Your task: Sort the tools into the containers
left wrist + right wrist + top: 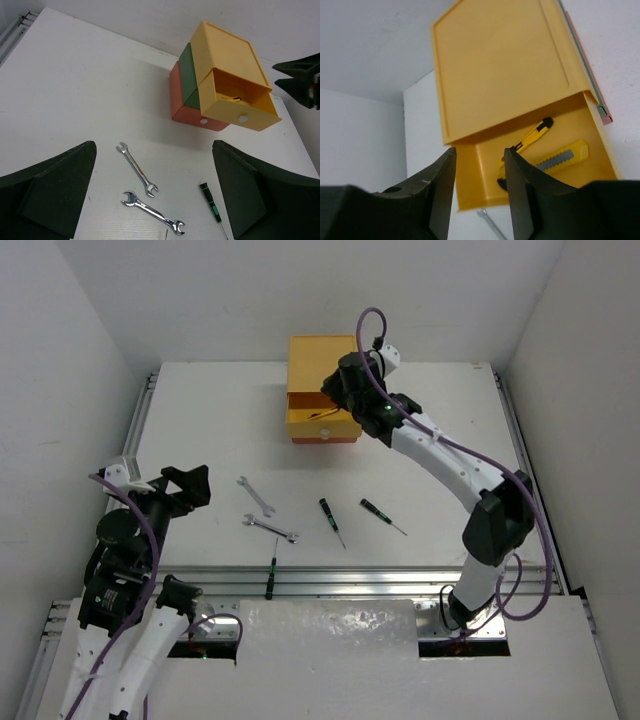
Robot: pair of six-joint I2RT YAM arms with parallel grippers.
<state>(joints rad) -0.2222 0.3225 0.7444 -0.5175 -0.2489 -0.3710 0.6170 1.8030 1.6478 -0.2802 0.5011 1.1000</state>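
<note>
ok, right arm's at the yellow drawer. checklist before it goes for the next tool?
1. Right gripper empty, jaws apart: ok.
2. Two yellow cutters lying inside the yellow drawer: ok.
3. Green drawer and red drawer open for other tools: not ok, both look shut.
4. Left gripper open, off to one side of the wrenches, touching nothing: ok.
5. All tools sorted: not ok, two wrenches and three screwdrivers lie loose on the table.
</note>
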